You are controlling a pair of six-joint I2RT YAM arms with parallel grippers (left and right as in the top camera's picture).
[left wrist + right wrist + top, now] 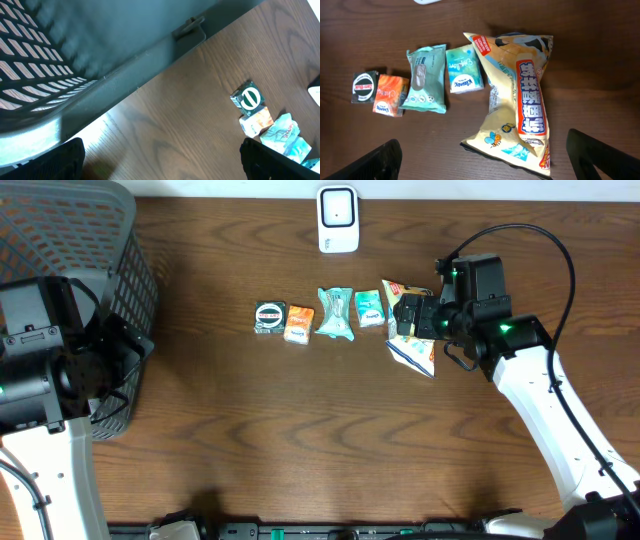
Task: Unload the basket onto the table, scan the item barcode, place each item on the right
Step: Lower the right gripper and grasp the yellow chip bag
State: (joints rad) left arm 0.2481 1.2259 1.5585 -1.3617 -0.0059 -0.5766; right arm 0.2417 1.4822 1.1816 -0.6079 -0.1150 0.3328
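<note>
Wooden table (300, 430), basket (128, 265) at left, scanner (338, 220) behind packet row (336, 313)

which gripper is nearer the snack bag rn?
Right. The right gripper hovers over the snack bag; the left gripper is far off, by the basket.

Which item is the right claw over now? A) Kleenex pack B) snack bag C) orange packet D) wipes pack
B: in the overhead view the right claw is above the snack bag at the right end of the row, and that bag is near the middle of its wrist view.
</note>
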